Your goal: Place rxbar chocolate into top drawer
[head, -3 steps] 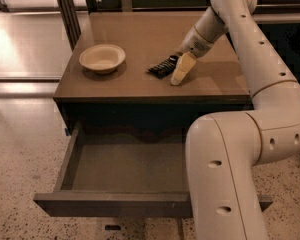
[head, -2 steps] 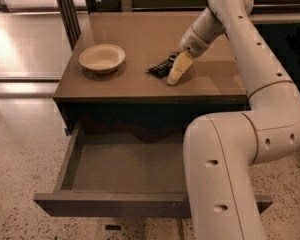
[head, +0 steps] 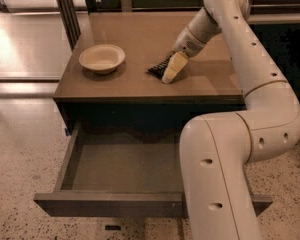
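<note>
**Gripper shifted left over the bar on the cabinet top**

Compared with one second ago, the gripper (head: 170, 71) has moved a little to the left along the cabinet top (head: 140, 34) and now overlaps the right end of the rxbar chocolate (head: 157, 67). The bar itself seems to lie at the same place as before.

The arm (head: 250, 59) rises from the big white segment at the bottom right and bends at the right side of the view. It then goes up to the top edge and comes down again, leaning to the left, toward the middle of the cabinet top. The gripper points down and to the left, and its cream tip is at the surface or very close to it.

The rxbar chocolate lies flat on the cabinet top, to the right of the cream bowl (head: 102, 58) and well apart from it. Only its left part is visible, as a dark shape. This part runs on a diagonal, from the near left to the far right, where it goes behind the gripper. So the bar is just to the left of the gripper tip and partly hidden by it. Whether the gripper is closed on the bar or only beside it, I cannot tell.

Below, the top drawer (head: 110, 204) is pulled out, and its flat grey bottom is visible.
</note>
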{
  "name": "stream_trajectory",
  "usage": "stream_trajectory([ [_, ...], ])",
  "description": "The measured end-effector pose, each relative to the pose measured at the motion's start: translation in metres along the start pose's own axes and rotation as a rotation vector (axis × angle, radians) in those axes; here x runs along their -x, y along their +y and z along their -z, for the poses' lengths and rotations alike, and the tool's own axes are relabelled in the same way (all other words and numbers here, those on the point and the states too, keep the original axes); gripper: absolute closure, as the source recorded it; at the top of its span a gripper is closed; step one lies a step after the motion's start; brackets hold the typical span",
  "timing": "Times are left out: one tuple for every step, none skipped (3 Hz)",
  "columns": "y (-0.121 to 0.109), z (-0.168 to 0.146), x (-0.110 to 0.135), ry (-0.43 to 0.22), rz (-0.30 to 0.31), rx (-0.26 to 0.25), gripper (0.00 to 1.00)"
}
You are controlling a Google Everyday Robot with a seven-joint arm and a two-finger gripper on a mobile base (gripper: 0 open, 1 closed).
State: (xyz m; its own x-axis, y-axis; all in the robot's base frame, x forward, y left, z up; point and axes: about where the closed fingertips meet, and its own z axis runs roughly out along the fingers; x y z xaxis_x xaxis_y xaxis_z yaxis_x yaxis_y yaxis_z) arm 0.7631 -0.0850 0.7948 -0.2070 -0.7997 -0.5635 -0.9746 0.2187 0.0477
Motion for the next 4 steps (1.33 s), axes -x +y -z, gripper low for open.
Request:
stream_trajectory([
  [0.0003,0.0003,0.0003,0.000,0.000,0.000,0.40],
  [0.0003,0.0003,0.0003,0.000,0.000,0.000,0.63],
  [0.0003,0.0003,0.0003,0.000,0.000,0.000,0.87],
  [0.0007,0.0071,0.0049,0.000,0.000,0.000,1.00],
])
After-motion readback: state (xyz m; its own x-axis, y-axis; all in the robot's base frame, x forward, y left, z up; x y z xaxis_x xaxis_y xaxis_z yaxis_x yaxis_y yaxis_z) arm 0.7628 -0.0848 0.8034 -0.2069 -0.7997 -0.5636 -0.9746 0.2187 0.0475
